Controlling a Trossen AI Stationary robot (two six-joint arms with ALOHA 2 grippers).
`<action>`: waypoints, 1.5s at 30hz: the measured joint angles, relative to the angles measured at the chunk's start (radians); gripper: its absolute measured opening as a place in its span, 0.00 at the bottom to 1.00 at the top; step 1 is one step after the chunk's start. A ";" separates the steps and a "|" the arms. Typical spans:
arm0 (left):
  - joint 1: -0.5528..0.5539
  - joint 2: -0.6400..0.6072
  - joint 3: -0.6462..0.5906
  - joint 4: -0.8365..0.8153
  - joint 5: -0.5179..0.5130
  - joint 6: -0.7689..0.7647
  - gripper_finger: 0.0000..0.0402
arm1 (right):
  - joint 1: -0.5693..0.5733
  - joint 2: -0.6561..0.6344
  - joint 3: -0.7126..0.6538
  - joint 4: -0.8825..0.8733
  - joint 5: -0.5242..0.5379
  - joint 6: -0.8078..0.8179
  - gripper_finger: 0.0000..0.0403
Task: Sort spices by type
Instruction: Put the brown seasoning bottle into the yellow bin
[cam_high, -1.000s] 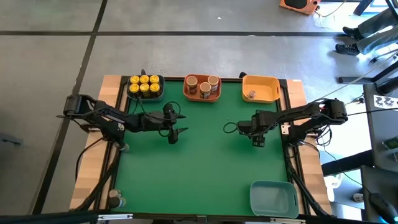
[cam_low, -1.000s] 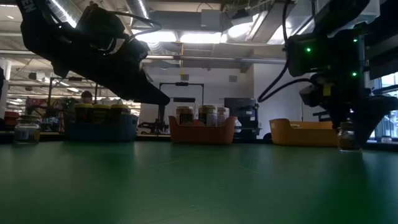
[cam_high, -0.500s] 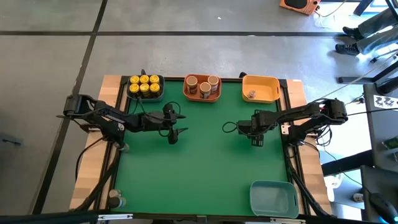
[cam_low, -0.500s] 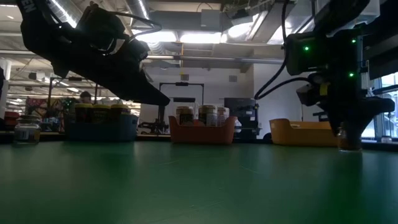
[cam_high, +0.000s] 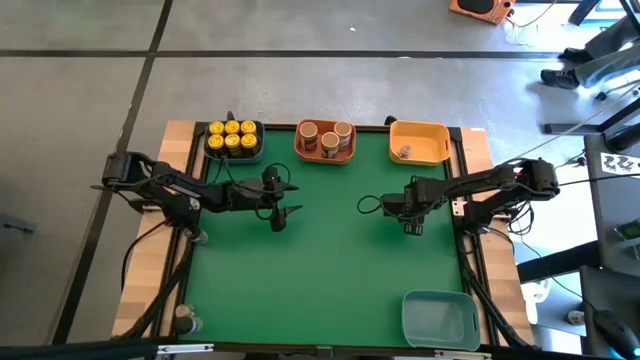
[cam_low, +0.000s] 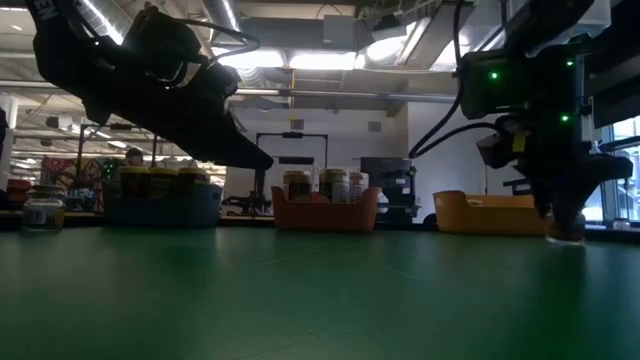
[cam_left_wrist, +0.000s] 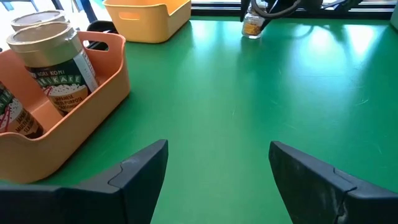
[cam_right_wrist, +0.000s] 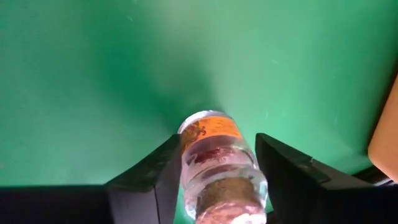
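Note:
My right gripper points down at the right of the green mat, shut on a tiny glass spice jar with a cork top. That jar also shows in the low view and in the left wrist view. My left gripper hovers open over the mat's left middle and holds nothing. Yellow-lidded jars fill a dark bin. Tan-lidded jars stand in an orange bin. One tiny jar lies in the yellow bin. My right gripper has the tiny jar's glass body between its two fingers, one on each side. The fingers come from above, pointing down. The jar stands upright with its base on the mat.
Three bins line the far edge: dark, orange and yellow. A pale blue bin sits at the near right corner. Two more jars stand beside the mat's left edge. The middle of the mat is bare.
My right gripper has come down over the tiny jar, and its fingers now cover most of it in the low view. The jar stays on the mat.

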 joint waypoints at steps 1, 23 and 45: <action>0.000 0.000 0.000 0.000 0.000 0.000 0.69 | 0.000 0.001 0.005 -0.008 -0.001 0.000 0.46; 0.000 0.000 0.000 0.000 0.000 0.001 0.69 | -0.262 -0.011 0.179 -0.105 0.063 -0.138 0.30; 0.000 0.000 0.000 -0.001 0.001 0.010 0.69 | -0.308 -0.021 0.121 -0.149 -0.055 -0.053 0.61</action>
